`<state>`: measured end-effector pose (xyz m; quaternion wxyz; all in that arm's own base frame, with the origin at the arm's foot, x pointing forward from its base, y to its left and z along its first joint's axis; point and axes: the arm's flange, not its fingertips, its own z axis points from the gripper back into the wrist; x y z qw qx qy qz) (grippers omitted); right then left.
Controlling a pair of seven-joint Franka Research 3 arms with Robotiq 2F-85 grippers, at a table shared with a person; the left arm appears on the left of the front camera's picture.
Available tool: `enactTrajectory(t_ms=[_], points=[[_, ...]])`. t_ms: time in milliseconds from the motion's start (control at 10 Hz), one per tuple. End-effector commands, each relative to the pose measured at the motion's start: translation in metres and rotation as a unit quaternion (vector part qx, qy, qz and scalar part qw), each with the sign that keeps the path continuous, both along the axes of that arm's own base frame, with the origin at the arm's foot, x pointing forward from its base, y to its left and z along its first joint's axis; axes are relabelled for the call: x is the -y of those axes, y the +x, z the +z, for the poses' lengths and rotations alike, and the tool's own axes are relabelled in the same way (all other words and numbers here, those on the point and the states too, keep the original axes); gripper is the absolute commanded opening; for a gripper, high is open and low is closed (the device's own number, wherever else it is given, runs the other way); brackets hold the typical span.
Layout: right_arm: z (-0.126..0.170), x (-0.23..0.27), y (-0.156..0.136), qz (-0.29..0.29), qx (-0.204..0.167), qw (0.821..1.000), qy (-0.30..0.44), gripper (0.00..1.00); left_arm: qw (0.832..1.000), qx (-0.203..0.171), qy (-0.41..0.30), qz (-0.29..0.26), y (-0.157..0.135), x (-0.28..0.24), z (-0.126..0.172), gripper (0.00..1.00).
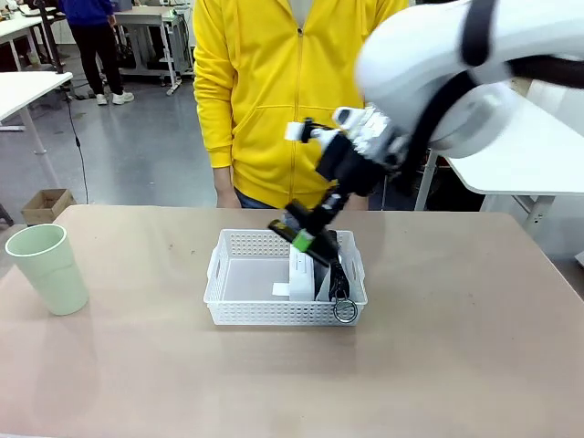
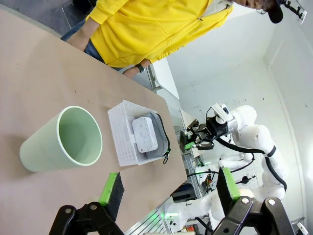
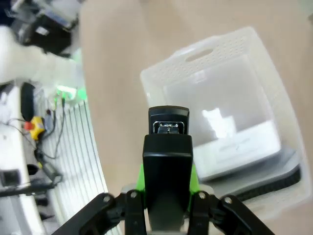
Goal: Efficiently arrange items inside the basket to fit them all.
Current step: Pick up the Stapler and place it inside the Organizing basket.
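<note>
**Stapler pinched above the basket**

The right jaws are pressed onto the black stapler [image 3: 168,147], holding it tilted just above the far right part of the white basket [image 1: 228,308]. In the basket's right half the small white box [image 1: 301,274] rests against the grey pouch [image 2: 161,137], whose metal ring [image 1: 344,311] shows at the near right corner. The left jaws are spread wide with nothing between them, above the worktop [image 1: 438,365]. The pale green cup [image 1: 47,269] stands upright at the left, well apart from the basket. A person in a yellow hoodie [image 1: 274,91] stands at the far side.

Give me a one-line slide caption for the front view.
Right gripper holds the black stapler over the white basket, white box already inside, green cup standing on the table.
</note>
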<state>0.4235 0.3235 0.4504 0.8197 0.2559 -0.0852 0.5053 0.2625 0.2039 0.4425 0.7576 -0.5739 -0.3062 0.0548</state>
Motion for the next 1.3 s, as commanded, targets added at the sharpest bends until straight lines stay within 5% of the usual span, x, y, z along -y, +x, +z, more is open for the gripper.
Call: enactTrajectory(t_ms=[0,400,600,1200], points=[[-0.008,-0.043,0.037,0.001,-0.014,0.999,-0.045,0.37,1.000,0.017,-0.006,0.001,-0.001,0.003,0.000,1.00],[-0.051,-0.091,0.067,-0.019,-0.023,0.998,-0.059,0.37,1.000,0.017,-0.006,0.001,-0.001,0.003,0.000,1.00],[-0.073,-0.105,0.074,-0.059,-0.057,0.996,-0.041,0.37,1.000,0.017,-0.006,0.001,-0.001,0.003,0.000,1.00],[-0.125,-0.111,0.062,-0.055,-0.088,0.989,-0.109,0.37,1.000,0.017,-0.006,0.001,-0.001,0.003,0.000,1.00]])
